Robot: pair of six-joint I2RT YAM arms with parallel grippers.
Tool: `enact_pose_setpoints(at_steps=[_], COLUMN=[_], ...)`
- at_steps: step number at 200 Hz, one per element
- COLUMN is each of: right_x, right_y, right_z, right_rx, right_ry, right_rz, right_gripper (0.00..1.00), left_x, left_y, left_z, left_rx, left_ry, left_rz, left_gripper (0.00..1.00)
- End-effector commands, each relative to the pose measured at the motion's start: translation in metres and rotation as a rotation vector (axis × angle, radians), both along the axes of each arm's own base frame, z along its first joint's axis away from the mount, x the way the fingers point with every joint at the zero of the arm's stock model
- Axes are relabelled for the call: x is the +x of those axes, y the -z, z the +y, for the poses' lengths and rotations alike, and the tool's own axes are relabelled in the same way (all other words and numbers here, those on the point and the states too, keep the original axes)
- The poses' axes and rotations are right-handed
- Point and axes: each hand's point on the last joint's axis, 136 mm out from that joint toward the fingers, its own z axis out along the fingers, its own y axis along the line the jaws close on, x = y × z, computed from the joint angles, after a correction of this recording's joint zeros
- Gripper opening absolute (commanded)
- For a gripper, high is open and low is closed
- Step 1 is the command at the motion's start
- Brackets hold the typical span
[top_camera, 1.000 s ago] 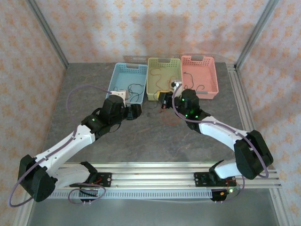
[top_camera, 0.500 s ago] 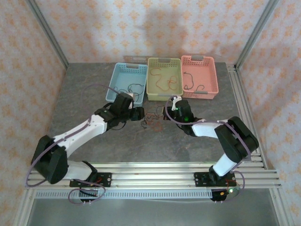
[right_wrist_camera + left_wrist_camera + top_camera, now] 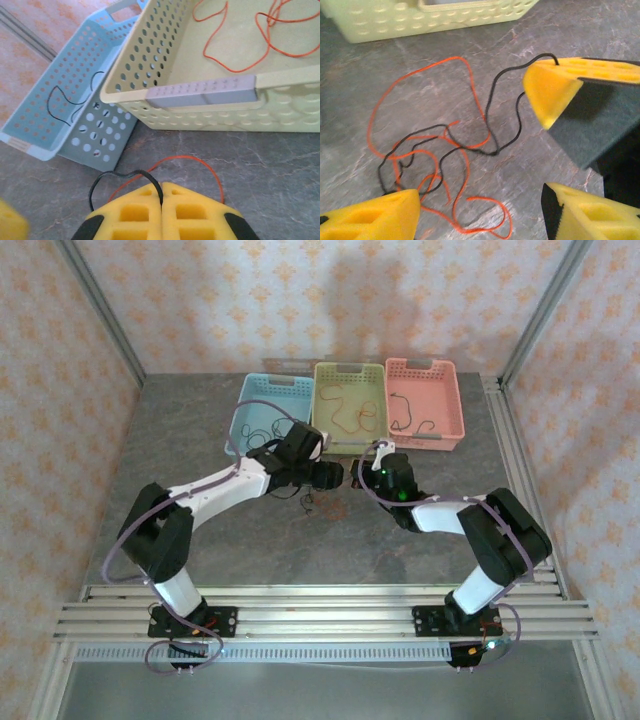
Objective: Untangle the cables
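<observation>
A tangle of orange-red and black cables point(image 3: 320, 502) lies on the grey table in front of the baskets. My right gripper point(image 3: 357, 477) sits low beside it, shut on a black cable point(image 3: 133, 174), which bends out from between the yellow pads point(image 3: 195, 210). An orange cable point(image 3: 183, 156) arcs on the table just ahead of those pads. My left gripper point(image 3: 480, 215) hangs open over the tangle, with orange loops point(image 3: 508, 220) between its fingers. In the left wrist view, the black cable point(image 3: 495, 152) runs up to the right gripper's pad point(image 3: 550, 90).
Three baskets stand at the back: a blue one point(image 3: 275, 382) holding a black cable, a yellow-green one point(image 3: 349, 370) with orange cables, and a pink one point(image 3: 425, 365) with a dark cable. The yellow-green basket's wall point(image 3: 210, 115) is close ahead of the right gripper.
The left arm has swung right, from beside the blue basket to the tangle, close to the right gripper. The right gripper has come down towards the table during the last second.
</observation>
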Motion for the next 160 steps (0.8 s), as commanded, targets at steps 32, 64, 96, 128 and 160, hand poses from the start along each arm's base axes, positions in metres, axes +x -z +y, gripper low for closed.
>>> enact_pose_setpoints(at_steps=[32,64,96,128,160], right_x=[-0.007,-0.008,-0.011,-0.015,-0.019], right_y=[-0.029,-0.033,-0.036,-0.040,-0.044], right_z=[0.011,0.015,0.019,0.023,0.027], right_rx=[0.101,0.119,0.141,0.163,0.184], right_ry=[-0.075,-0.098,-0.126,-0.156,-0.186], right_rz=[-0.099,-0.107,-0.116,-0.127,-0.131], right_gripper=[0.00,0.00,0.00,0.00,0.00], left_x=[0.011,0.012,0.015,0.017,0.018], left_y=[-0.002,0.001,0.002,0.004,0.003], left_z=[-0.020,-0.024,-0.024,-0.019,-0.018], left_rx=[-0.038,-0.040,-0.033,-0.020,-0.022], left_ry=[0.087,0.102,0.094,0.070,0.064], left_rz=[-0.026,-0.011,-0.010,-0.013,-0.020], left_gripper=[0.63,0.53,0.47,0.41,0.34])
